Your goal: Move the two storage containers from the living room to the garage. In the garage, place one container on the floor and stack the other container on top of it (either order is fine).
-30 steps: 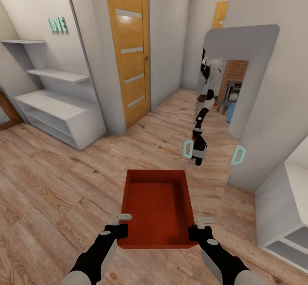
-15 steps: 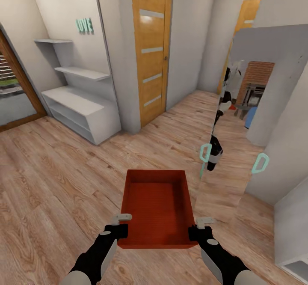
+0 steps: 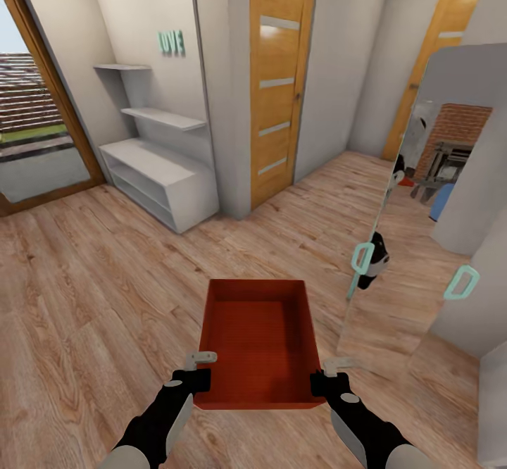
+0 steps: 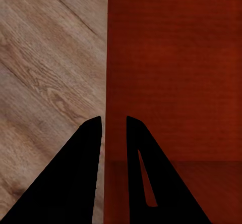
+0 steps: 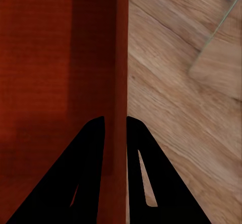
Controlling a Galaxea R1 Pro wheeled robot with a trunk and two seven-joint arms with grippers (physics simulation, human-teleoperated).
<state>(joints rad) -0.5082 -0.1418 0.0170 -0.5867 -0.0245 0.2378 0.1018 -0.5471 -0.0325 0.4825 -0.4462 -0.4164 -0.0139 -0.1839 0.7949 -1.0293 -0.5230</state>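
Left gripper [image 3: 199, 369]: fingers straddle the left wall of the storage container [image 3: 258, 339], one inside and one outside, clamped on that thin wall, as the left wrist view confirms [image 4: 114, 125]. Right gripper [image 3: 328, 374]: likewise clenched on the right wall, with the wall running between its fingers in the right wrist view [image 5: 115, 125]. Both grips sit at the near corners of the bin.

The orange-red container is carried level at lower centre of the head view, clear of the wood-plank floor [image 3: 84, 279], open side up and empty. Only one bin is being carried.

Beyond it: a mirror panel [image 3: 415, 194] at right, a wooden door [image 3: 278, 82] at upper centre, white shelving [image 3: 158, 173] at upper left, and a glazed doorway [image 3: 35, 124] at the far left edge. No garage is in sight; the step in hand is judged to be transit.

Recommendation: keep both wrists at matching height and spacing, since thin walls held at one end invite twist or slip. Steer wide of the mirror edge, which lies close on the right.
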